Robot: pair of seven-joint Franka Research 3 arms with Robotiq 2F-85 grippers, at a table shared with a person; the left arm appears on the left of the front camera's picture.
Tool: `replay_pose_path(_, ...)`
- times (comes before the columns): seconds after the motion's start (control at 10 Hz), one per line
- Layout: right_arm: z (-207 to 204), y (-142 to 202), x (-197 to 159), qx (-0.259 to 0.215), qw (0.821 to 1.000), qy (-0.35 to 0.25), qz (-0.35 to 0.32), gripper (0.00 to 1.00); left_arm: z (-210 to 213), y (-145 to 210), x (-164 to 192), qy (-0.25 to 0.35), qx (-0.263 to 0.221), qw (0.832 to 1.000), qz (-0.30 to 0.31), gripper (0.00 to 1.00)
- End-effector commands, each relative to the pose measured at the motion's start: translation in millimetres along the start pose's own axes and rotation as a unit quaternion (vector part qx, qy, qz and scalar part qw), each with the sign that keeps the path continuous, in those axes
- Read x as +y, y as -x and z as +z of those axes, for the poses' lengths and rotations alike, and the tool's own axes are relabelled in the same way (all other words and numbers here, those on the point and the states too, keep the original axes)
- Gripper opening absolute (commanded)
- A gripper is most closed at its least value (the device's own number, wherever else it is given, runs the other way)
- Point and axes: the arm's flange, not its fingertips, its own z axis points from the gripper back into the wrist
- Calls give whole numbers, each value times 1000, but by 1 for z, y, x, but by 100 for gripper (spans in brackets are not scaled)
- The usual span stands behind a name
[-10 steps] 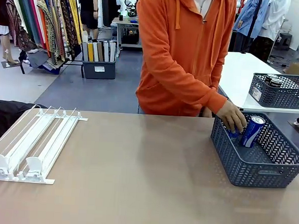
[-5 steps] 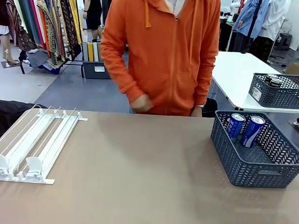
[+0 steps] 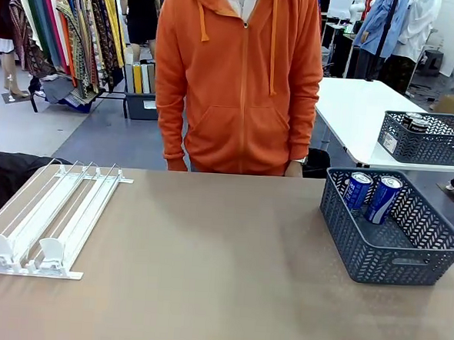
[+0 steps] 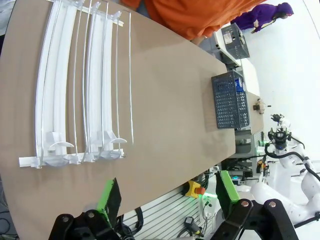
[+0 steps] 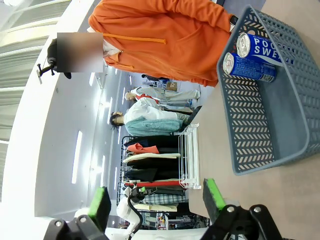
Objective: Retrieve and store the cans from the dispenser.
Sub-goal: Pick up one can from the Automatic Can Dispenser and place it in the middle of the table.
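Brown tabletop [image 3: 221, 270] spanning the front view, bare across its middle. Behind the far edge, a person in an orange zip hoodie [image 3: 240, 78], arms hanging down at the sides, hands just at the table's edge and holding nothing.

At the tabletop's left, the dispenser [image 3: 51, 217]: flat white and clear rack, sloped lanes running toward the near edge, thin rail dividers, two small white stoppers at the near end. Lanes bare of cans. Seen from above in the left wrist view [image 4: 80, 85], well apart from everything else on the table.

At the right, a dark grey lattice basket [image 3: 391, 261] on the tabletop, near the far edge. Inside it, against the far-left wall, two blue cans [image 3: 370, 196] with white lettering and silver tops, leaning side by side, touching or nearly so; in the right wrist view [image 5: 252, 57] lying close together in the basket's corner.

On a separate white table behind, a second grey basket [image 3: 429, 140] with dark can tops showing; too small to tell more.

Left gripper [image 4: 167, 192] hanging high above the near edge of the tabletop, green-padded fingers spread wide, nothing between them. Right gripper [image 5: 155, 200] likewise spread wide and empty, held away from the basket, fingers pointing past the table's side toward the room beyond.
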Motion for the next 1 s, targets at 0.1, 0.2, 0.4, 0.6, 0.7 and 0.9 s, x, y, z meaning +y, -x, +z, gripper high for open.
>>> replay_pose_path(0.1,0,-2,4,-3,1000,-10,3,100,0,0,1,7,-2,1000,0,100)
replay_pose_path(0.2,0,-2,4,-3,1000,-10,3,100,0,0,1,7,-2,1000,0,100)
replay_pose_path(0.4,0,-2,4,-3,1000,-10,3,100,0,0,1,7,-2,1000,0,100)
replay_pose_path(0.6,0,-2,4,-3,1000,-10,3,100,0,0,1,7,-2,1000,0,100)
replay_pose_path(0.7,0,-2,4,-3,1000,-10,3,100,0,0,1,7,-2,1000,0,100)
replay_pose_path(0.9,0,-2,4,-3,1000,-10,3,100,0,0,1,7,-2,1000,0,100)
